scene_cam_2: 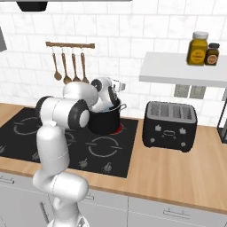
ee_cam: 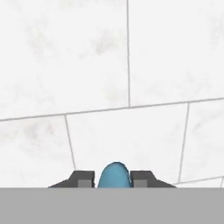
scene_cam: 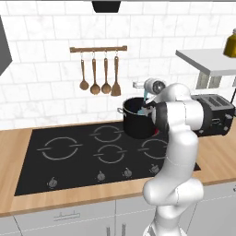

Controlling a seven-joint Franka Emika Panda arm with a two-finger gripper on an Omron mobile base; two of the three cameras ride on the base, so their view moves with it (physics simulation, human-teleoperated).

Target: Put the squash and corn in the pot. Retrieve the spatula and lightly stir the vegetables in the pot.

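The black pot (scene_cam: 134,125) (scene_cam_2: 106,122) stands on the back right burner of the cooktop (scene_cam: 69,170). My gripper (scene_cam: 148,94) (ee_cam: 114,178) hangs just over the pot's rim, shut on the light-blue spatula (scene_cam: 146,98) (ee_cam: 114,173). The spatula points down into the pot. In the hand view its blue end sits squeezed between my two dark fingers (ee_cam: 83,179), and beyond it is the white tiled wall. My arm's elbow covers only one side of the pot in both base views. The squash and the corn are hidden.
A black toaster (scene_cam: 215,113) (scene_cam_2: 170,126) sits on the wooden counter to the right of the pot. Wooden spoons and a turner (scene_cam: 99,76) (scene_cam_2: 69,67) hang on a wall rail behind the cooktop. A white shelf (scene_cam_2: 186,72) carries two jars (scene_cam_2: 198,48).
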